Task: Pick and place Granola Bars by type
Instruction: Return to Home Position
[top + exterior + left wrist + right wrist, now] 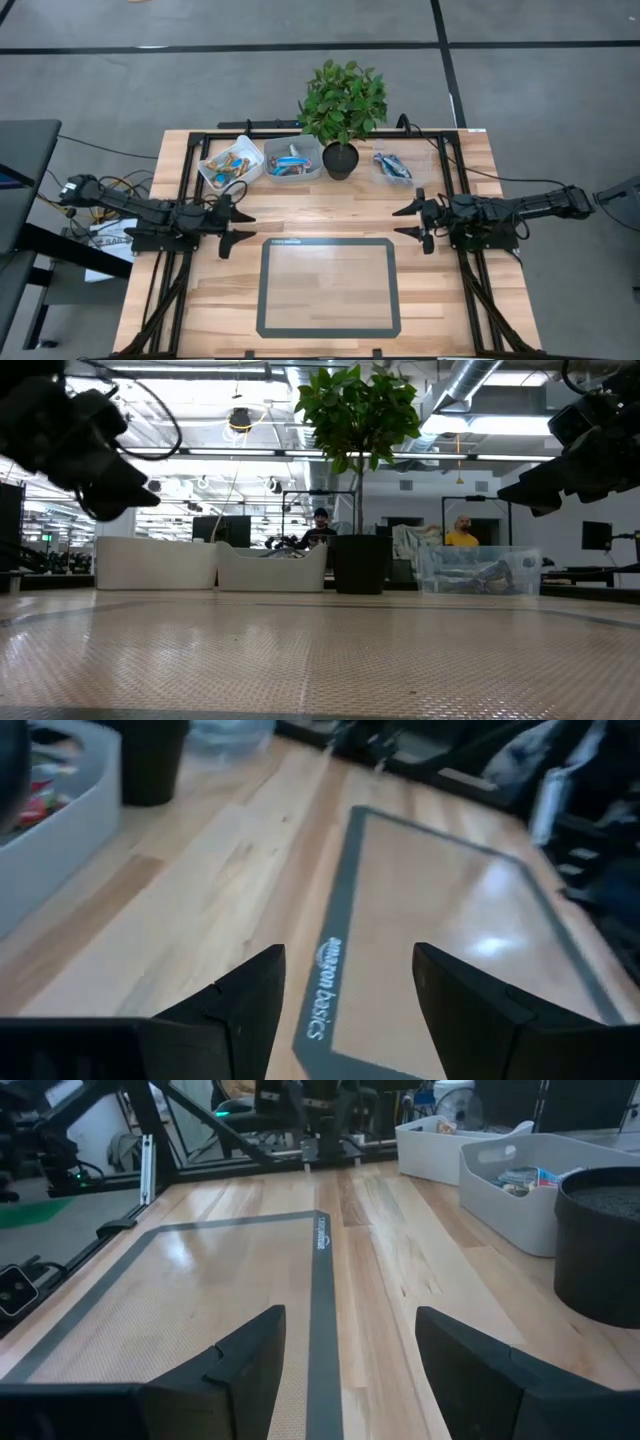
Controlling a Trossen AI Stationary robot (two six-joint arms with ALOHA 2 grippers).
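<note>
The granola bars lie sorted in three tubs along the table's far edge: orange-tan ones in the left white tub (231, 161), bright blue ones in the middle tub (294, 160), dark silvery-blue ones in the clear tub (392, 166) right of the plant. My left gripper (243, 228) hovers open at the table's left side, near the mat's far left corner. My right gripper (405, 221) hovers open at the right side, facing it. Both hold nothing. In the left wrist view the open fingers (345, 1010) frame the mat's edge; the right wrist view (350, 1370) shows the same.
A clear mat with a dark grey border (329, 286) lies on the wooden table between the grippers and the near edge. A potted plant (342, 110) stands between the middle and right tubs. Dark frame rails run along both table sides. People sit in the room beyond (461, 532).
</note>
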